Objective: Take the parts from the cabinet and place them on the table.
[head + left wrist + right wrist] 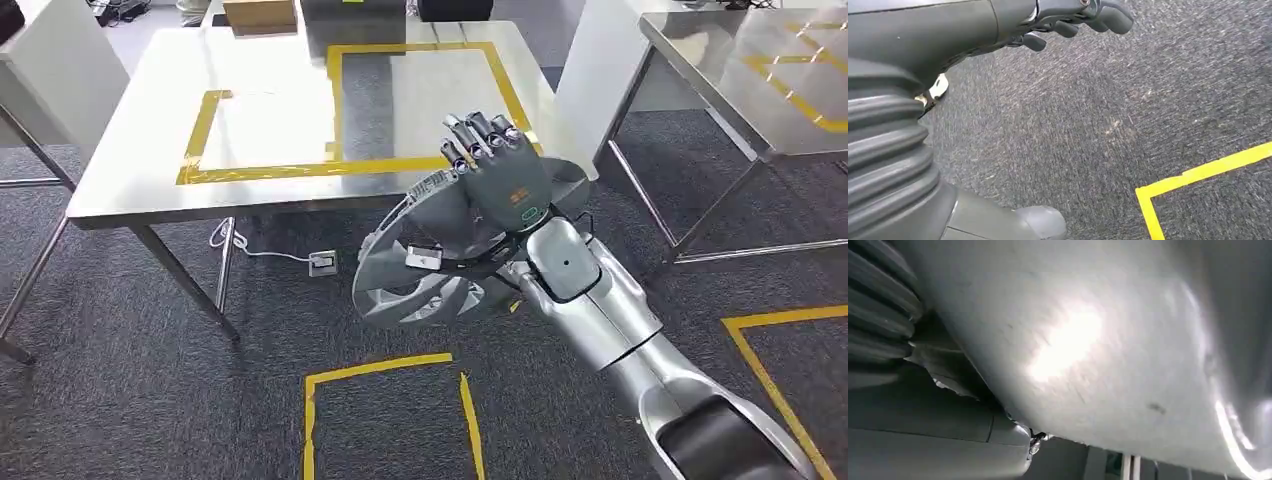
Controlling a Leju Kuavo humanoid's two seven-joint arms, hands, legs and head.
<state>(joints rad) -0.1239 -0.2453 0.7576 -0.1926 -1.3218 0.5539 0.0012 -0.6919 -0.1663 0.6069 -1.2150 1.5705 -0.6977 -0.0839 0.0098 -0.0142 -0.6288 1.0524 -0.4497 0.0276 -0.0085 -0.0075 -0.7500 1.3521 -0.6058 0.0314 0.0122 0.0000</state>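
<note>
My right hand (500, 175) grips a silver round part with curved fan-like blades (420, 280), held in the air tilted, just short of the near edge of the steel table (130, 160). The hand wraps over the part's upper rim, and its fingers point toward the table. Close up in the right wrist view, the part's pale grey surface (1088, 340) lies against the hand. My left hand (998, 30) hangs over grey carpet, holding nothing, its fingers (1108, 15) loosely bent and apart from the thumb (1038, 222).
Yellow tape (260, 170) marks rectangles on the tabletop. A cardboard box (260, 14) sits at the table's far edge. A second steel table (720, 60) stands to the right. A floor socket with a white cable (322, 263) lies under the table. Yellow floor tape (380, 370) is below.
</note>
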